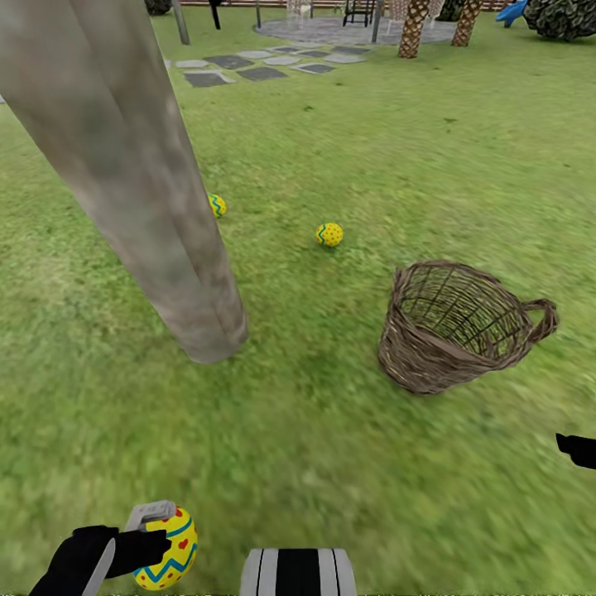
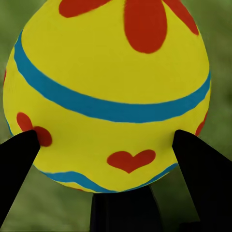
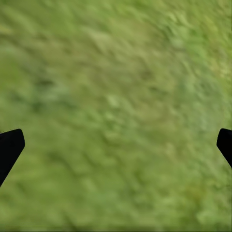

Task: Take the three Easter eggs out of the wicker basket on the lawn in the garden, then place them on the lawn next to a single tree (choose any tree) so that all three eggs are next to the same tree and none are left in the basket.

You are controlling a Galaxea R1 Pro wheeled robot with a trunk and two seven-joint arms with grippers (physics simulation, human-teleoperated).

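My left gripper (image 1: 161,548) is shut on a yellow Easter egg (image 1: 170,550) with blue bands and red hearts, low at the head view's front left. The left wrist view has that egg (image 2: 108,92) held between both black fingers (image 2: 198,169). Two more eggs lie on the lawn (image 1: 331,430): one (image 1: 217,204) just behind the tree trunk (image 1: 141,190), one (image 1: 329,234) to its right. The wicker basket (image 1: 451,327) stands upright on the grass at right, with no eggs visible inside. My right gripper (image 3: 116,145) is open over bare grass; its tip (image 1: 577,449) shows at the right edge.
Grey stepping stones (image 1: 236,70) lead to a paved area at the back. Two scaly palm trunks (image 1: 414,29) and dark bushes (image 1: 563,16) stand far off. My own base (image 1: 298,571) shows at the bottom edge.
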